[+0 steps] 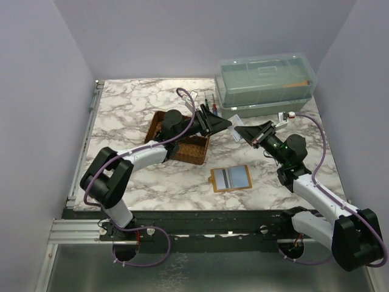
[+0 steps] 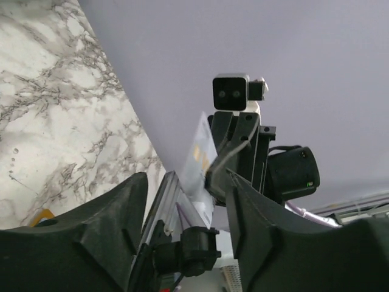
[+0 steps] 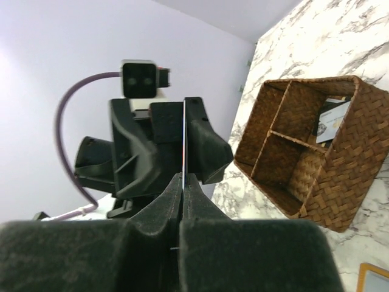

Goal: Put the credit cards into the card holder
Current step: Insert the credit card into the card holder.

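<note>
Above the table's middle, my right gripper (image 1: 241,131) is shut on one credit card (image 1: 236,135). The right wrist view shows this card (image 3: 183,137) edge-on, a thin line rising from the closed right gripper (image 3: 183,177). My left gripper (image 1: 227,124) faces it, open, with its fingers (image 3: 206,146) on either side of the card and apart from it. In the left wrist view the pale card (image 2: 197,161) stands between the spread jaws of the left gripper (image 2: 187,182). The orange card holder (image 1: 230,178) lies open on the marble, pale inner face up. Another card (image 3: 333,118) rests in the basket.
A brown woven basket (image 1: 193,150) with compartments sits under the left arm; the right wrist view shows the basket (image 3: 340,182) too. A clear lidded plastic box (image 1: 265,82) stands at the back right, with pens (image 1: 210,104) beside it.
</note>
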`<state>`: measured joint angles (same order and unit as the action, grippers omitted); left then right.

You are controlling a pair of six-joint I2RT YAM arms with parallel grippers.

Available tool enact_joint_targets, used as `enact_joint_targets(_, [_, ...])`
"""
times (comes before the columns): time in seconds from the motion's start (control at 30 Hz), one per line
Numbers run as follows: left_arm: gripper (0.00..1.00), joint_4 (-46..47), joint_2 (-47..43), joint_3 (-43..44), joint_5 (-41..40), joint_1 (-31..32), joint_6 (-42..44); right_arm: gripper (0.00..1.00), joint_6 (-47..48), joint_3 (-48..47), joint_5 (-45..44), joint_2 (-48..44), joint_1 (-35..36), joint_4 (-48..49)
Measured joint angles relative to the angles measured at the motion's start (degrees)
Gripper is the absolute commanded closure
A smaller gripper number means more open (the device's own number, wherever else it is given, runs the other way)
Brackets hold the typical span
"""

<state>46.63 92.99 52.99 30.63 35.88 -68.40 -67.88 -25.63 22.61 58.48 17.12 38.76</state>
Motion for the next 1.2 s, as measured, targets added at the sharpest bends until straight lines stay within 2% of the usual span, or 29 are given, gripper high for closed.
enact_joint_targets(0.17, [0.55,2.86,2.69,0.46,-0.11,0.00,-3.43,1.00,-1.84,0.63,-0.07,-1.40,-0.37,1.20])
enact_joint_targets(0.47, [0.74,14.01,7.98,1.73,1.68,0.96,-10.58,1.00,-3.34,1.40,-0.48,-2.01,-0.37,2.73])
enact_joint_targets(0.53, [0.82,15.45,8.87,1.75,2.23,1.25,-11.61,1.00,-3.52,1.95,-0.81,-2.03,-0.44,2.73])
enact_joint_targets(0.57, [0.92,16.09,9.22,1.75,2.71,1.38,-12.09,1.00,-3.50,2.03,-0.98,-2.12,-0.48,2.60])
enact_joint_targets(0.6, [1.00,16.46,9.40,1.75,2.91,1.51,-12.31,0.97,-3.41,2.05,-1.18,-2.32,-0.48,2.21])
enact_joint_targets(0.63, [1.00,16.94,9.57,1.75,3.19,1.66,-12.85,0.90,-3.02,2.05,-1.36,-2.67,-0.48,1.53])
enact_joint_targets(0.7, [1.00,17.75,9.68,1.77,3.78,1.70,-12.87,0.66,-1.42,1.51,-1.68,-3.67,-0.48,-1.97])
enact_joint_targets(0.77, [1.00,17.81,10.01,1.75,4.44,1.64,-12.92,0.48,1.60,-0.83,-2.75,-5.01,-0.48,-9.35])
enact_joint_targets(0.83, [1.00,16.87,10.25,1.73,5.51,1.25,-12.02,0.42,5.88,-3.76,-4.90,-6.14,-0.48,-18.16])
enact_joint_targets(0.93, [1.00,10.05,10.14,1.73,7.45,0.66,-7.15,0.38,12.83,-6.75,-7.98,-6.78,-0.48,-30.05])
enact_joint_targets(1.03, [1.00,-5.51,10.21,3.21,9.88,0.48,1.46,0.39,19.67,-7.54,-9.66,-5.40,-0.63,-40.70])
enact_joint_targets(1.1, [1.00,-16.22,10.82,5.73,11.65,0.24,6.84,0.44,23.30,-7.54,-9.73,-3.23,-0.63,-46.27])
enact_joint_targets(1.2, [1.00,-29.59,13.11,10.27,14.43,0.22,14.12,0.60,27.65,-7.52,-8.07,0.76,-0.66,-51.43])
